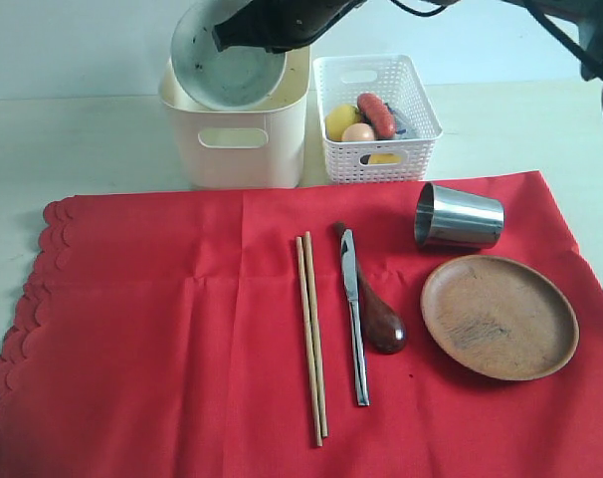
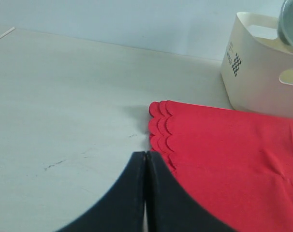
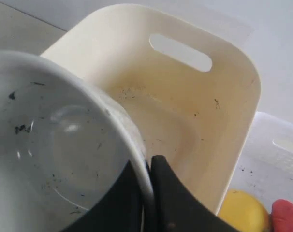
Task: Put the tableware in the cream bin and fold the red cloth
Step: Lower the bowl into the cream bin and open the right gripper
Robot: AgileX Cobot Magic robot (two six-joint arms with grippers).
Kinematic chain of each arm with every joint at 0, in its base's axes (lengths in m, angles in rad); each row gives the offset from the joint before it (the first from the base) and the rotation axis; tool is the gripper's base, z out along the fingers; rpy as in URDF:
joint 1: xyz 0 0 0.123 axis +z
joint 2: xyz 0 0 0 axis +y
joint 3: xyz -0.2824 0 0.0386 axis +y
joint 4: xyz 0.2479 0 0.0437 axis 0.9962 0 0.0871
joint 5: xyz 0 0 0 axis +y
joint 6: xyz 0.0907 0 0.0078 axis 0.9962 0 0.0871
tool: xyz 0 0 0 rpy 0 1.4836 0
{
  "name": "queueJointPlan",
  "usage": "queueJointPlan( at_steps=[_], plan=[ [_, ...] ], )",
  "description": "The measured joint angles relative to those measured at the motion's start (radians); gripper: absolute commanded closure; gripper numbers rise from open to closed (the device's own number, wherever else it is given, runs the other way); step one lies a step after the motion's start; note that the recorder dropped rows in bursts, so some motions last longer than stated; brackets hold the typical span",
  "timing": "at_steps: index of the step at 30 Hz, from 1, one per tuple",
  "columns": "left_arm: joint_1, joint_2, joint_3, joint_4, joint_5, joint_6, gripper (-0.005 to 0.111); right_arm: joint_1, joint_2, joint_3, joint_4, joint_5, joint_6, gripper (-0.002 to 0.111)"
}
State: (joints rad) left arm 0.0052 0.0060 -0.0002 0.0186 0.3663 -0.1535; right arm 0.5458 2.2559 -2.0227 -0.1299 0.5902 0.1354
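- The right gripper point(image 3: 147, 163) is pinching the rim of the pale green-white bowl point(image 1: 227, 65), holding it tilted over the cream bin point(image 1: 237, 139)
- The left gripper point(image 2: 145, 157) is resting fully closed, empty, beside the scalloped edge of the red cloth point(image 1: 182, 329)
- The bin is standing at eleven o'clock of the cloth; chopsticks point(image 1: 311, 339), knife point(image 1: 354, 309) and spoon point(image 1: 379, 314) are lying mid-cloth, cup point(image 1: 461, 217) at two, plate point(image 1: 499, 317) at three

Robot lab bench, pale table point(image 1: 73, 139), plain bluish wall point(image 1: 73, 40)

Bright even light, faint shadows, sheen on steel cup point(image 1: 459, 216)
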Motion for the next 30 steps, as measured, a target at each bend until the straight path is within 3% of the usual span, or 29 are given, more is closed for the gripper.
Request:
queueJointPlan(
  at_steps=[13, 23, 30],
  plan=[
    [0.000, 0.000, 0.000, 0.000, 0.000, 0.000, 0.107, 0.000, 0.031, 0.000, -0.021, -0.006, 0.055, 0.107],
    [0.000, 0.000, 0.000, 0.000, 0.000, 0.000, 0.107, -0.002, 0.031, 0.000, -0.025, -0.002, 0.092, 0.073],
    [0.000, 0.000, 0.000, 0.000, 0.000, 0.000, 0.107, -0.002, 0.031, -0.002, -0.060, -0.002, 0.094, 0.065]
  ],
)
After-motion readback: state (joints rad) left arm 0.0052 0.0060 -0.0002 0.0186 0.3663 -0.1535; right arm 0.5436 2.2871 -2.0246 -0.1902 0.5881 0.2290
